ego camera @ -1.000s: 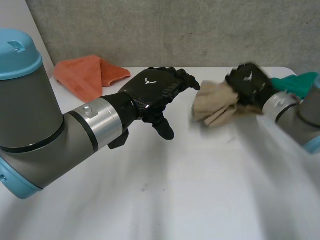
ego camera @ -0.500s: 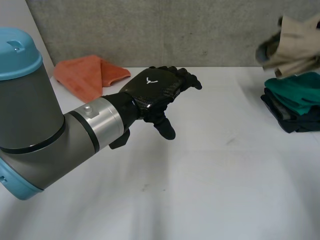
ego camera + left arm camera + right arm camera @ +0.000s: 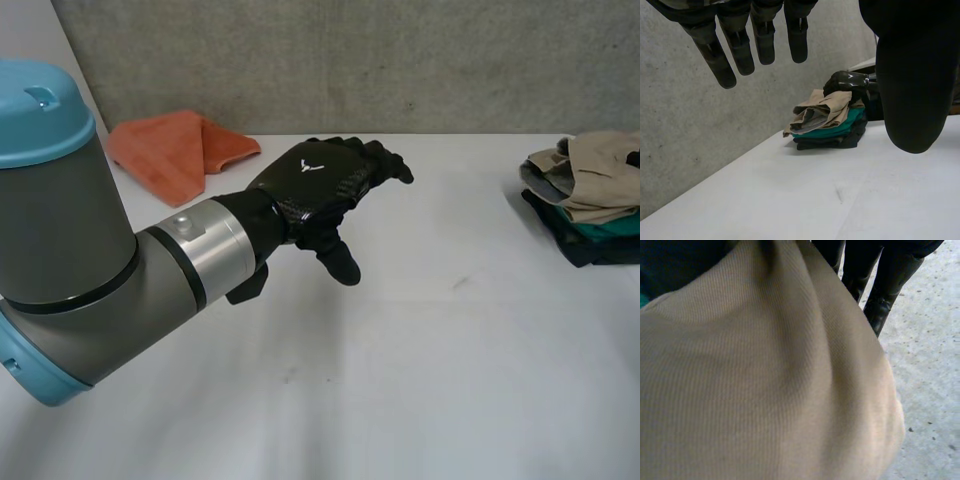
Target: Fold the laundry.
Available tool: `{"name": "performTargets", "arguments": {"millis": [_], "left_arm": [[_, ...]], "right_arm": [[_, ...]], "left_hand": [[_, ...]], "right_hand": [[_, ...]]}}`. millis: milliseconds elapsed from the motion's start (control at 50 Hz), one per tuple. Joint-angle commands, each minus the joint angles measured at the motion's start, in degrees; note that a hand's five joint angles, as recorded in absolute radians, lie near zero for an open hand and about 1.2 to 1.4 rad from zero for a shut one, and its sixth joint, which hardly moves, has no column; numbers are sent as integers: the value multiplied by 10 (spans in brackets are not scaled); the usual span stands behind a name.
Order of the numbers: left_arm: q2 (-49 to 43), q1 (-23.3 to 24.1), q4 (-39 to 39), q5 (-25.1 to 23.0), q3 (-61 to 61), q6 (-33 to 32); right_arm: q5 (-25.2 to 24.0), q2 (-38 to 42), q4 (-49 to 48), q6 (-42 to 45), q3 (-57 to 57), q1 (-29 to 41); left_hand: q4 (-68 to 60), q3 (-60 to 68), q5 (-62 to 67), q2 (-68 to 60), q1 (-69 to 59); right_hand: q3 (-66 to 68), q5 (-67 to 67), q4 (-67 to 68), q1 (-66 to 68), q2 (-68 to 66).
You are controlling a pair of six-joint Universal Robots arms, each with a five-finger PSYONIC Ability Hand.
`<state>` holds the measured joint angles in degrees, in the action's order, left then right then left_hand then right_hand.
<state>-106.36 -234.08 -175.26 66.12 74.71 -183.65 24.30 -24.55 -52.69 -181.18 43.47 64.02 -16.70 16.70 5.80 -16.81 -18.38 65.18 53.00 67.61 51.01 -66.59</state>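
Head view: the left hand [image 3: 320, 185] hovered over the middle of the white table [image 3: 420, 380], fingers relaxed and spread, holding nothing. An orange cloth [image 3: 170, 150] lay far left. At the right edge, a beige garment [image 3: 592, 178] topped a stack of folded clothes [image 3: 588, 246].

Left wrist view: the right hand [image 3: 846, 82] rested on the beige garment.

Right wrist view: the beige garment lay under the palm, and whether the right hand gripped it could not be determined.
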Motion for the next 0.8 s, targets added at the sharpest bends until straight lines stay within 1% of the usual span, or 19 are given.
{"name": "performTargets", "arguments": {"millis": [20,100,180,240,320,340,360,380,440,460,520,540,600,620,680,700,740,800], "left_arm": [[-2,5,-1,6,-9,0],[-3,9,0,6,-10,0],[-3,11,0,7,-6,2],[-3,12,0,6,-3,4],[-4,12,0,7,0,4],[-4,12,0,7,0,4],[-4,12,0,7,0,4],[-4,12,0,7,-1,4],[-1,13,0,6,-4,5],[1,13,0,6,-4,5],[5,16,1,6,-5,7],[5,19,1,6,-6,7],[12,28,1,6,-6,6],[13,30,1,6,-6,7],[19,34,1,6,-5,7],[20,34,1,6,-4,7],[26,34,1,6,-4,7],[36,34,1,6,-2,7]], "right_arm": [[21,-38,-6,-8,20,6],[22,-34,-20,-7,5,13],[20,0,-23,-6,-15,13],[15,14,-23,-6,-13,11],[17,11,-22,-8,7,4],[20,8,-21,-9,15,1],[24,1,-20,-10,26,-4],[31,-17,-15,-12,44,-9],[57,-64,-5,-13,88,-16],[83,-95,0,-7,123,-22],[129,-138,-1,0,172,-39],[144,-167,5,7,194,-52],[149,-204,12,12,217,-70],[149,-222,28,15,226,-80],[148,-240,69,22,228,-97],[150,-250,100,35,224,-109],[153,-259,128,58,217,-122],[176,-267,179,123,192,-142]], "left_hand": [[4,-4,5,5,21],[4,-4,5,5,21],[4,-4,5,5,21],[4,-4,5,5,21],[4,-4,5,5,21],[4,-4,5,5,21],[4,-4,5,5,21],[6,-6,3,7,23],[6,-6,3,7,23],[6,-6,3,7,23],[11,-11,-2,12,28],[13,-13,-4,14,29],[14,-14,-5,16,31],[16,-16,-7,17,33],[16,-16,-7,17,33],[16,-16,-7,17,33],[19,-19,-10,21,36],[23,-23,-14,24,40]], "right_hand": [[148,170,124,290,-134],[148,170,124,290,-134],[148,170,124,290,-134],[148,170,124,290,-134],[148,170,124,290,-134],[24,46,0,166,-10],[-230,-209,-255,-89,245],[-552,-530,-576,-410,566],[-552,-530,-576,-410,566],[-552,-530,-576,-410,566],[-552,-530,-576,-410,566],[-552,-530,-576,-410,566],[-552,-530,-576,-410,566],[-552,-530,-576,-410,566],[-552,-530,-576,-410,566],[-552,-530,-576,-410,566],[-552,-530,-576,-410,566],[-552,-530,-576,-410,566]]}}
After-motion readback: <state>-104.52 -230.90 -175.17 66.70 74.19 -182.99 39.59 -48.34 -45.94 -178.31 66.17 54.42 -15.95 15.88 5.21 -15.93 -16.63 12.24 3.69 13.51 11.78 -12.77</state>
